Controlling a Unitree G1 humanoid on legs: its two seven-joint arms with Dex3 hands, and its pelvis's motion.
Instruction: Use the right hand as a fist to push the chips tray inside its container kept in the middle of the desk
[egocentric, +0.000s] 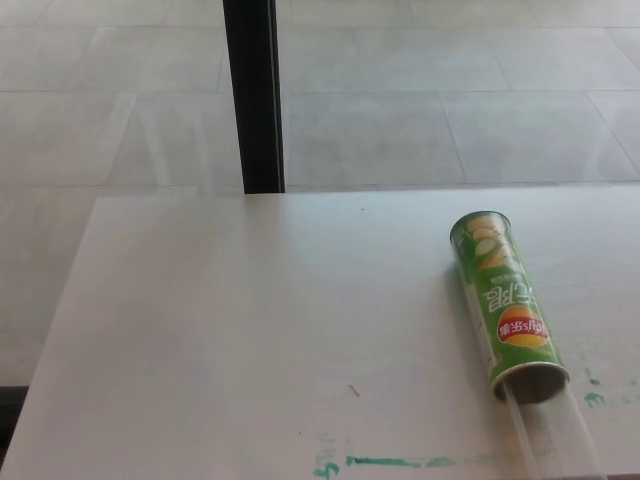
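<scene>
No robot hand visible, tray (555, 435) protruding from container (506, 300)

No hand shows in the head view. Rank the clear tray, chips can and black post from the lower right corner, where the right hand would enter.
1. clear tray, at the bottom right edge.
2. chips can, lying on the right side of the desk.
3. black post, beyond the desk, upper left.

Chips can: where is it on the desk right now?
Head view: the green chips can lies on its side at the right of the white desk, its open end nearest the camera with the clear tray sticking out toward the near edge.
</scene>
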